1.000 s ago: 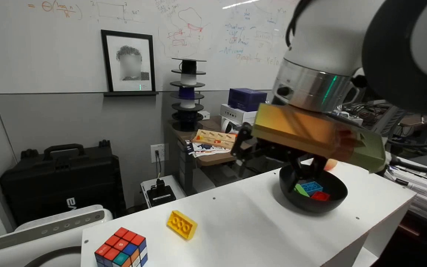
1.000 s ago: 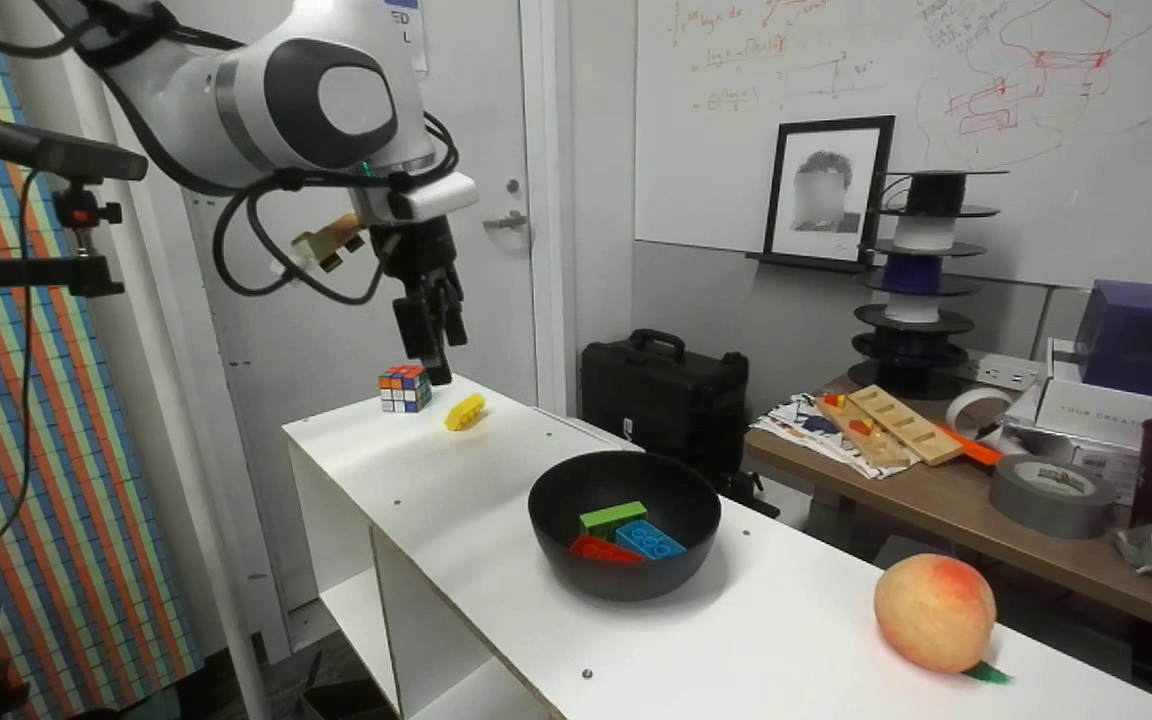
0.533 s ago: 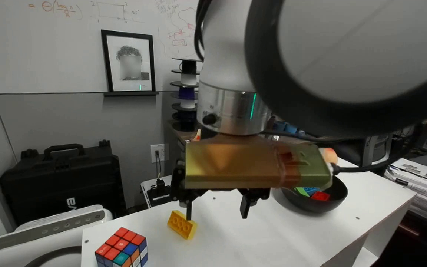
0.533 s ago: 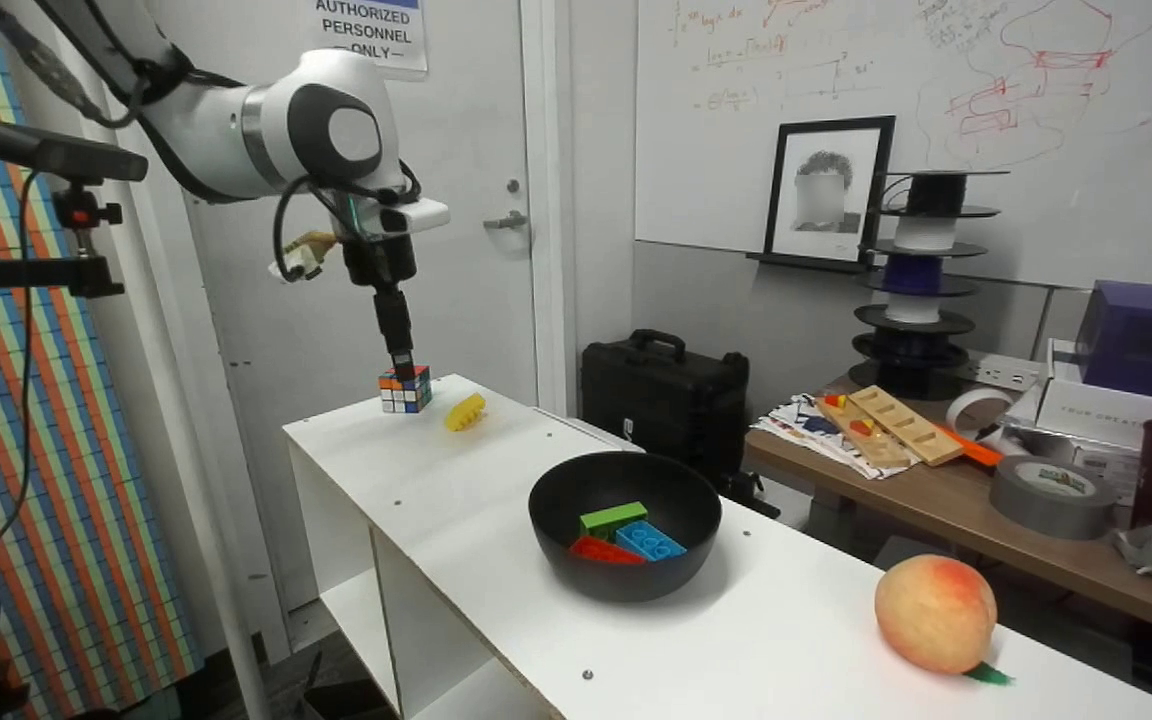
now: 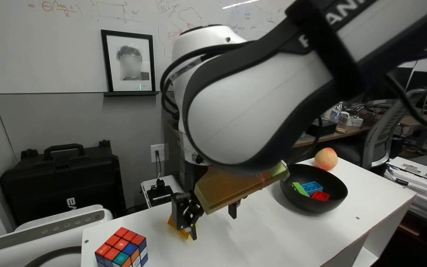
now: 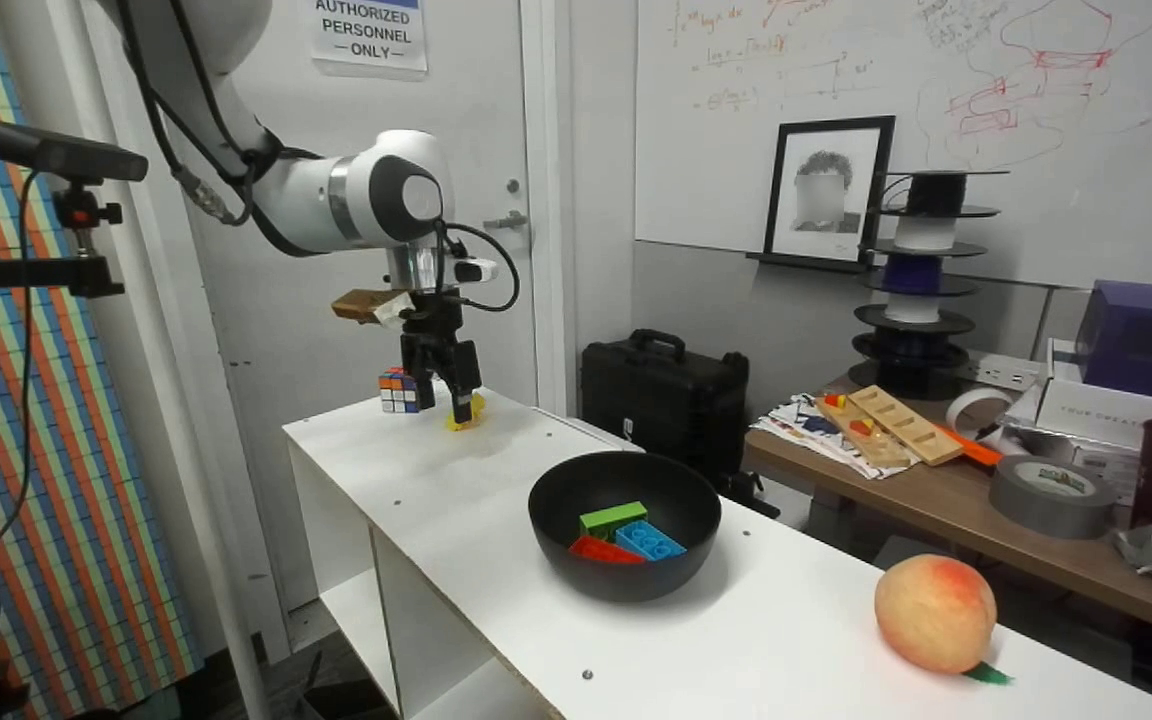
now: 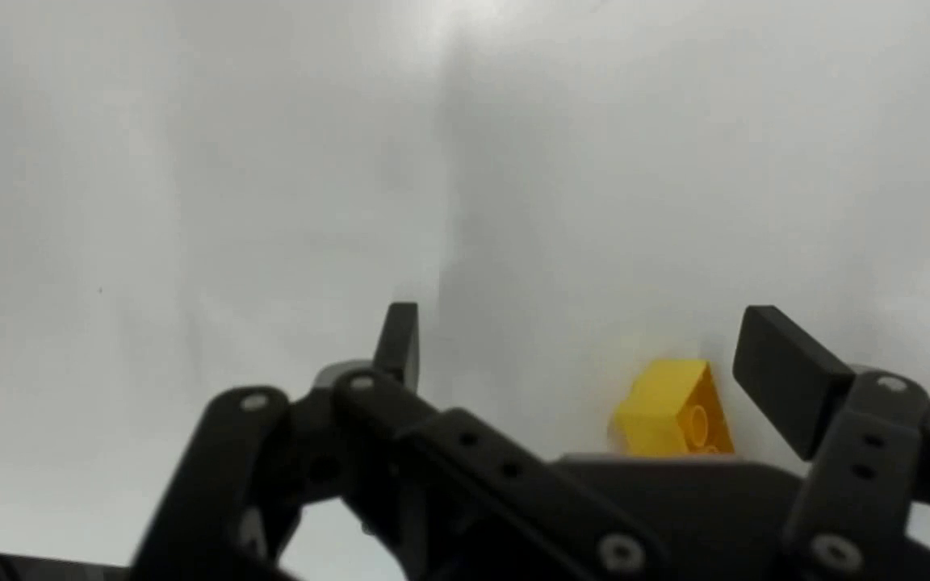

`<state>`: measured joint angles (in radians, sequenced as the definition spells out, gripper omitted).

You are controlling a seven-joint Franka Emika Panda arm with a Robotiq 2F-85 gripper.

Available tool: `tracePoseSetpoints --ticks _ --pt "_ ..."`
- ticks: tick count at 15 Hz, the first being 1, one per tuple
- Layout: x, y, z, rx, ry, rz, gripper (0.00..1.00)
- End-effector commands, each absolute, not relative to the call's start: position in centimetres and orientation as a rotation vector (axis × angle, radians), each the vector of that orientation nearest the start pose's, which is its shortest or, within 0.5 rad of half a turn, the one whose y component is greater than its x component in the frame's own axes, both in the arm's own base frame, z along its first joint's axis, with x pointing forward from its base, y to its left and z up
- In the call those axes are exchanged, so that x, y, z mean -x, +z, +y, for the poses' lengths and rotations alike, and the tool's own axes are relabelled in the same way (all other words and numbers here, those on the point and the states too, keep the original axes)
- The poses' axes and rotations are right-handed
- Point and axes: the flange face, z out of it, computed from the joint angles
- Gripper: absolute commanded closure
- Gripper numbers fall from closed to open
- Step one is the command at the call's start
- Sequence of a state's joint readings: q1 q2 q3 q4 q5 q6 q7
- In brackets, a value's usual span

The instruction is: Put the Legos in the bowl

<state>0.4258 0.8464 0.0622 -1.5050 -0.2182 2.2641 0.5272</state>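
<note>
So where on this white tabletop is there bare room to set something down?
Two patches of the white tabletop look free: one between the black bowl and the peach, another on the bowl's opposite side, toward the yellow Lego. It's crowded around that Lego, with the claw hanging open there and the Rubik's cube nearby.

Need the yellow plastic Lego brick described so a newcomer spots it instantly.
Find the long white tabletop with the wide, round black bowl. From the bowl, go along it toward the multicoloured Rubik's cube; just short of the cube lies the small yellow plastic Lego brick. Unlike the cube, it is one plain colour, and it's the only brick lying outside the bowl.
</note>
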Motion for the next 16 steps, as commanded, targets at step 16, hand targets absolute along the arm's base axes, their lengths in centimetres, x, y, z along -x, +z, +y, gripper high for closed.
tracePoseSetpoints --ticks 16 --pt "-68.8 11.9 37.2 3.081 -0.193 -1.512 0.00"
